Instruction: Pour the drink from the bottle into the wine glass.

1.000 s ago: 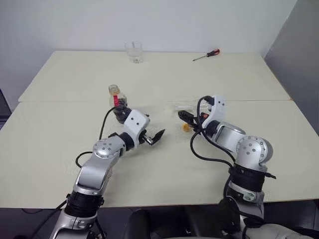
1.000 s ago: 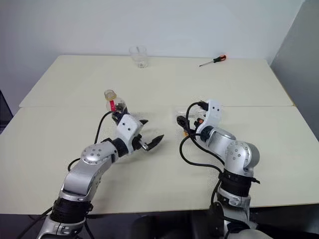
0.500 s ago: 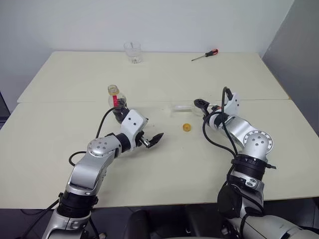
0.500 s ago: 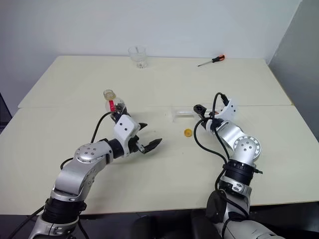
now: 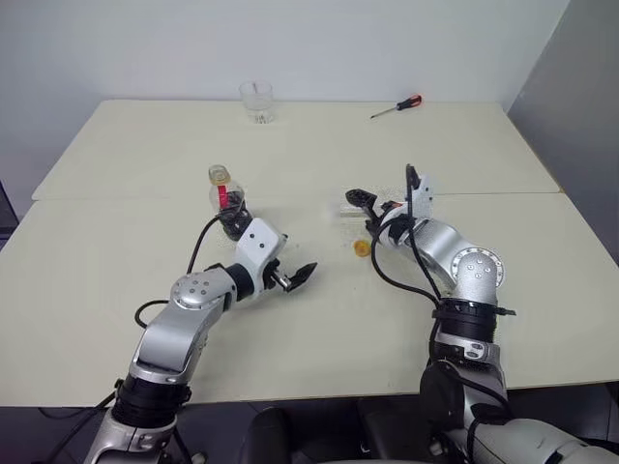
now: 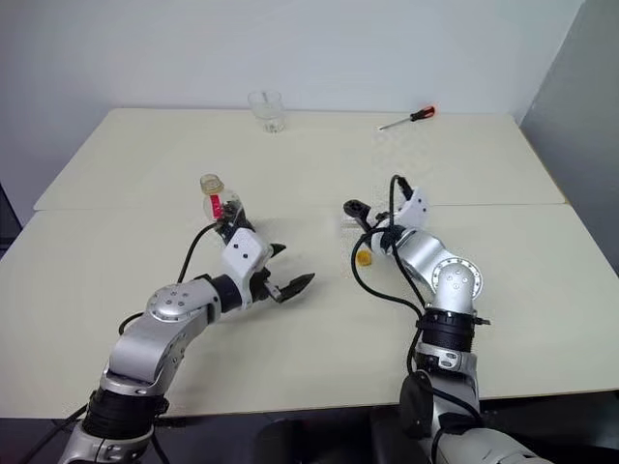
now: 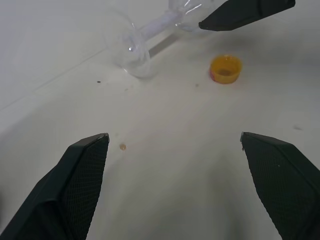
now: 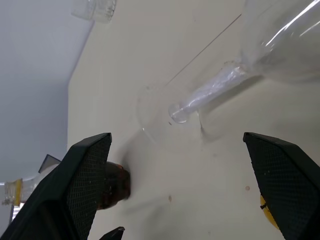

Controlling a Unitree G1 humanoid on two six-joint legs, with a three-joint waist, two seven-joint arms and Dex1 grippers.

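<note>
**A:** What sat nearest the robot?

**B:** The left gripper (image 5: 290, 275), jaws spread wide & empty, hanging just above the pale worktop (image 5: 319, 329). It pointed fwd and toward the right side.

**A:** And the right one?

**B:** The right gripper (image 5: 382, 198) was a bit farther out, also released, holding nothing. It angled toward the centre. Its fingers stood either side of the wine glass (image 8: 220, 85), which lay on its side on the worktop. Couldn't tell whether a finger touched the glass.

**A:** How was the glass lying?

**B:** In the right wrist view the stem ran from the bowl to the round foot (image 8: 160, 117), foot pointing toward the bottle. The glass looked empty. A small yellow cap (image 5: 362, 247) lay on the worktop just beside it, on the near side, open side up in the left wrist view.

**A:** Where was the bottle?

**B:** The bottle (image 5: 225, 198) stood upright just beyond the left gripper's wrist, w/ a red label strip on its neck and no cap on. The drink (image 5: 232, 220), dark brown, sat in the lower part. Bottle & glass were well apart.

**A:** Anything farther back?

**B:** A short clear tumbler (image 5: 256, 100) stood upright near the far edge, left of centre. A red-handled screwdriver (image 5: 397, 106) lay near the far edge to the right.
</note>
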